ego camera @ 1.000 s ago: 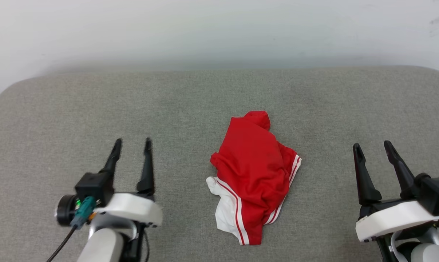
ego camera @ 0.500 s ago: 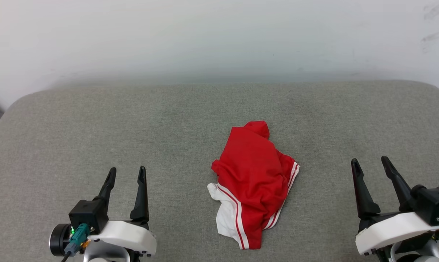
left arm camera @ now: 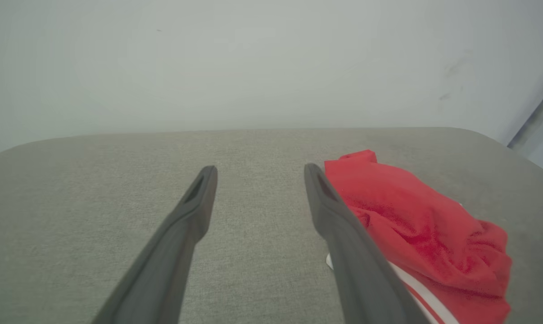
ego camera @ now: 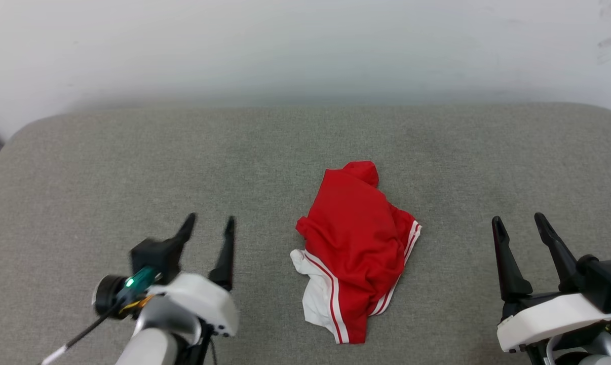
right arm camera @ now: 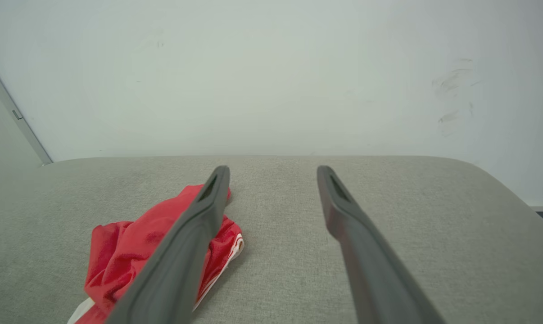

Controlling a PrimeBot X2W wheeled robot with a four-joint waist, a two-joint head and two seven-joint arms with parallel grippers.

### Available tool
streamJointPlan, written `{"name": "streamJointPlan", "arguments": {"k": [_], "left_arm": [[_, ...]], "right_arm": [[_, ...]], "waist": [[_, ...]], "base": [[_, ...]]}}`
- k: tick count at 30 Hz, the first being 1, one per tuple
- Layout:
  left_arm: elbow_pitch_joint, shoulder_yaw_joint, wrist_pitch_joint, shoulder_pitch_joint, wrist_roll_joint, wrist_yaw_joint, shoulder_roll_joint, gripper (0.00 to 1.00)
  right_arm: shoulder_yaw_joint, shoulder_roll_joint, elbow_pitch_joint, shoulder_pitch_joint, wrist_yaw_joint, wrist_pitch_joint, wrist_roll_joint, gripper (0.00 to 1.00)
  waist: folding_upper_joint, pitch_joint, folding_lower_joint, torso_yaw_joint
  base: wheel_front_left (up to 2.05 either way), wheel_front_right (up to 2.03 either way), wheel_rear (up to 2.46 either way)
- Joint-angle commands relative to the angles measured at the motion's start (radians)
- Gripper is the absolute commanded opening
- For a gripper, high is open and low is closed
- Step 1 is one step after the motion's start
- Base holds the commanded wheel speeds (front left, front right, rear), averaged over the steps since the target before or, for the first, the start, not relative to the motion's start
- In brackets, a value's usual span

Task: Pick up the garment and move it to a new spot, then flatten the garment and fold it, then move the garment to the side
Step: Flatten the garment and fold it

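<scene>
Crumpled garment [ego camera: 353, 248] on grey cushion [ego camera: 285, 147].
Left gripper [ego camera: 209, 221] and right gripper [ego camera: 518, 219] flank it without touching, both with fingers apart.

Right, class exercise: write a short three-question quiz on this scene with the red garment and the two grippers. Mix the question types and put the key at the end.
1. True or false: the garment lies spread flat on the grey cushion.
2. Multiple choice: the left gripper and the right gripper are A) both open, apart from the garment; B) both shut on the garment; C) left shut on the garment, right open.
3. Fill in: the garment's white panel shows at the end ____ the robot (nearer / farther from).

Key: 1 false, it is crumpled in a heap; 2 A; 3 nearer.
</scene>
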Motion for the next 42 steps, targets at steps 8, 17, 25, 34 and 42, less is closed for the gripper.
{"name": "streamJointPlan", "arguments": {"k": [8, 17, 25, 34, 42], "left_arm": [[0.06, -0.15, 0.326, -0.121, -0.009, -0.103, 0.014, 1.0], [0.202, -0.287, 0.631, -0.161, -0.051, -0.176, -0.001, 1.0], [0.301, -0.349, 0.751, -0.156, -0.087, -0.197, -0.016, 0.0], [0.01, -0.22, 0.579, -0.161, 0.009, -0.059, 0.127, 0.0], [-0.142, -0.056, 0.629, 0.045, -0.06, 0.101, 0.235, 0.0]], "right_arm": [[0.01, 0.002, -0.003, -0.031, 0.0, -0.006, -0.002, 1.0], [0.022, 0.002, 0.025, -0.069, 0.0, -0.033, 0.019, 1.0], [0.023, 0.002, 0.047, -0.077, 0.0, -0.046, 0.025, 1.0], [-0.006, 0.002, 0.061, -0.049, 0.0, -0.048, 0.029, 1.0], [-0.014, 0.002, 0.052, -0.045, 0.0, -0.04, 0.024, 1.0]], "waist": [[0.0, 0.052, 0.0, -0.019], [0.0, 0.125, 0.0, -0.073], [0.0, 0.132, 0.0, -0.091], [0.0, 0.084, 0.0, -0.019], [0.0, 0.075, 0.0, 0.01]], "base": [[0.0, 0.0, 0.0], [0.0, 0.0, 0.0], [0.0, 0.0, 0.0], [0.0, 0.0, 0.0], [0.0, 0.0, 0.0]]}}
